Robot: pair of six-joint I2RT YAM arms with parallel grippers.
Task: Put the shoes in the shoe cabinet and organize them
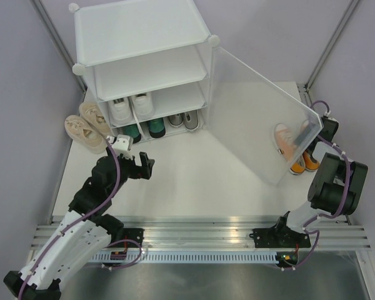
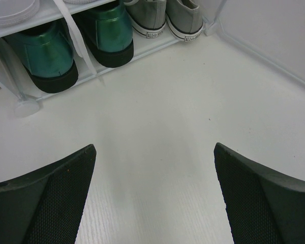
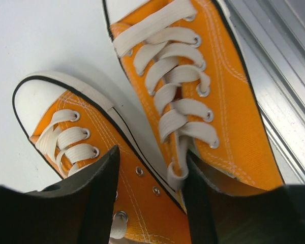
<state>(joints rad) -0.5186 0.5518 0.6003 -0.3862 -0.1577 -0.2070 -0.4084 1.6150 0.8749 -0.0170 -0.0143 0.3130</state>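
From above, the orange shoes (image 1: 303, 164) sit far right behind the open door (image 1: 262, 112) of the shoe cabinet (image 1: 137, 31), so route round it; in the left wrist view your left gripper (image 2: 155, 152) gapes wide and empty; in the right wrist view your right gripper (image 3: 151, 162) narrowly straddles one shoe's eyelet edge, clamped or not you cannot tell, so seat deeper before lifting.

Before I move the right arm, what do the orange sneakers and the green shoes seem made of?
Orange sneakers: likely canvas, matte, with visible weave and stitching; shiny metal eyelets; smooth white toe cap, probably rubber. Green shoes: glossy metallic upper with bright highlights, perhaps coated synthetic or patent leather; matte black soles, likely rubber.
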